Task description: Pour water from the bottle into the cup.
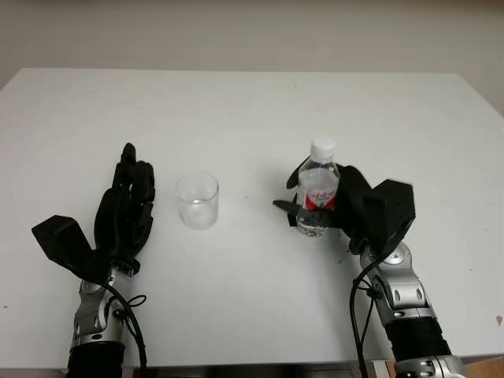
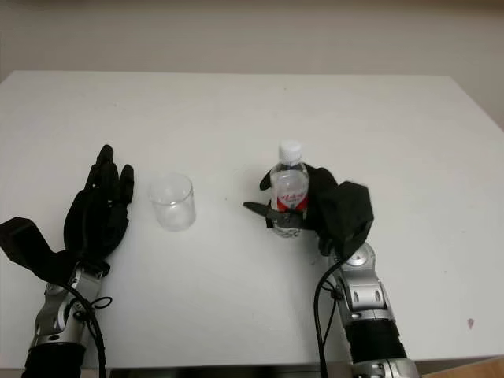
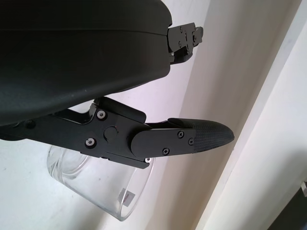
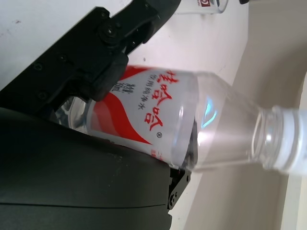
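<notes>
A small clear water bottle (image 1: 319,187) with a white cap and a red and white label stands upright right of the table's middle. My right hand (image 1: 301,206) is shut on it, fingers wrapped around the label from the right. In the right wrist view the bottle (image 4: 158,120) lies against the palm with a finger (image 4: 96,57) across it. An empty clear cup (image 1: 197,200) stands to the bottle's left, about a hand's width away. My left hand (image 1: 130,201) is open just left of the cup, apart from it. In the left wrist view the cup (image 3: 96,191) sits behind a finger (image 3: 192,139).
The white table (image 1: 252,110) stretches far behind both objects to a pale wall. Its front edge runs under my forearms. The cup's rim (image 4: 204,5) peeks in at the edge of the right wrist view.
</notes>
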`<state>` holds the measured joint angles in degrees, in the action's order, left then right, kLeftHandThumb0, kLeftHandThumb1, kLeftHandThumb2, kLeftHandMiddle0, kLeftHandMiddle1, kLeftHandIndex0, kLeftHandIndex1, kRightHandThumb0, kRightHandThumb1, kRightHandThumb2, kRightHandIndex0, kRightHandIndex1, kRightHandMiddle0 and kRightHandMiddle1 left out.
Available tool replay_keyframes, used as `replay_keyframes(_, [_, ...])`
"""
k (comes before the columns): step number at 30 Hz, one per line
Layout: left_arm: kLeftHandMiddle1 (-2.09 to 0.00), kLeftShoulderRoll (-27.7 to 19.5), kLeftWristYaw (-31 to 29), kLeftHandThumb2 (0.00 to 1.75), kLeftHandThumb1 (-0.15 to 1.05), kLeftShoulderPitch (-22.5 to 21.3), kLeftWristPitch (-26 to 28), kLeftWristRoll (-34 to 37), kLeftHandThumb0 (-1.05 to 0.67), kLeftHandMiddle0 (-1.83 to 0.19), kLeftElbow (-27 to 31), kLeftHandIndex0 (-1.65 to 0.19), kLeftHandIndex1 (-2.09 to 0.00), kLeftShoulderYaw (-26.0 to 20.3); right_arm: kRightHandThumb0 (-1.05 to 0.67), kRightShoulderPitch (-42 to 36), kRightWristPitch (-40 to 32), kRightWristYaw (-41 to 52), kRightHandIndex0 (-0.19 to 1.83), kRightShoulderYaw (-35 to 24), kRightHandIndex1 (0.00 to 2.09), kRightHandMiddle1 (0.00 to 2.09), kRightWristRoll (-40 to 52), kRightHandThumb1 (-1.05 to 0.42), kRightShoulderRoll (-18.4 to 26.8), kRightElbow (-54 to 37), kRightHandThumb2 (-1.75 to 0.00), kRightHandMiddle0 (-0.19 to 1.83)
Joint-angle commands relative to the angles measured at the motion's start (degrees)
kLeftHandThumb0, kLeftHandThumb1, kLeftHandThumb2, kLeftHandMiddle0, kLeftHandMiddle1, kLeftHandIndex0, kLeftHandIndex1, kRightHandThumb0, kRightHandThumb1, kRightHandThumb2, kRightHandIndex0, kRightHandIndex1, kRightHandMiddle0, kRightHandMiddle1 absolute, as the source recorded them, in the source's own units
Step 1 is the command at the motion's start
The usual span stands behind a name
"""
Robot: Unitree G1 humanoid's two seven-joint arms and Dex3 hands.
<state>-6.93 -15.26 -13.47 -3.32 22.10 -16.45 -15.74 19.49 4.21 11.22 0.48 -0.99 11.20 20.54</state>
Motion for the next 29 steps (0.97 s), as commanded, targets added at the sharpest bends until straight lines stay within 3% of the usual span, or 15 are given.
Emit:
replay_keyframes(1, [-0.05,-0.6,-0.5,0.4,1.05,0.5,0.1,0.1,-0.71,0.15,1.2,0.15,-0.05,-0.3,-0.48,-1.2,0.9,2.1,-0.1,1.5,1.37,1.53,-1.8,-0.98,2.2,4.2,-0.06,-0.1])
replay_keyframes(2, [-0.05,-0.6,-0.5,0.4,1.05,0.5,0.0,0.2,-0.71,0.15,1.2,0.15,-0.05,-0.4,-0.56,-0.9,1.9,3.2,-0.15,2.0,0.77,0.98,-2.3,-0.95,3.0,5.2,-0.05,-0.15])
replay_keyframes(3, [-0.05,-0.6,-0.5,0.4,1.05,0.5,0.1,0.2,-0.71,0.15,1.2,0.15,-0.05,-0.4,-0.6,-0.7,2.4,4.1,-0.16,2.1,0.48,0.7,-2.5,-0.94,3.5,6.0,-0.05,-0.17])
replay_keyframes(5, [-0.05,-0.6,-0.4,0.4,1.05,0.5,0.1,0.1,-0.71,0.15,1.2,0.15,-0.05,-0.5,-0.67,-0.5,3.0,5.5,-0.18,1.9,0.12,0.31,-2.2,-0.92,4.0,7.1,-0.05,-0.19])
replay_keyframes(8, [-0.05,-0.6,-0.8,0.39,1.05,0.3,0.2,0.4,-0.71,0.15,0.9,0.15,-0.05,-0.7,-0.73,-0.6,4.3,6.3,-0.19,1.6,0.01,0.07,-1.9,-0.91,4.2,8.6,-0.05,-0.19])
replay_keyframes(19, [-0.06,-1.1,0.2,0.39,1.05,0.1,1.3,-0.1,-0.71,0.14,1.7,0.13,-0.06,-0.6,-0.85,-3.2,7.7,3.3,-0.19,-2.2,0.0,0.0,1.9,-0.93,2.3,9.8,-0.06,-0.19])
replay_keyframes(29, [-0.05,-1.3,0.3,0.4,1.05,-0.2,1.5,-0.3,-0.71,0.14,1.5,0.14,-0.06,-0.5,-0.96,-6.2,10.4,5.7,-0.19,-2.2,0.0,0.0,3.0,-0.94,2.8,5.0,-0.06,-0.19])
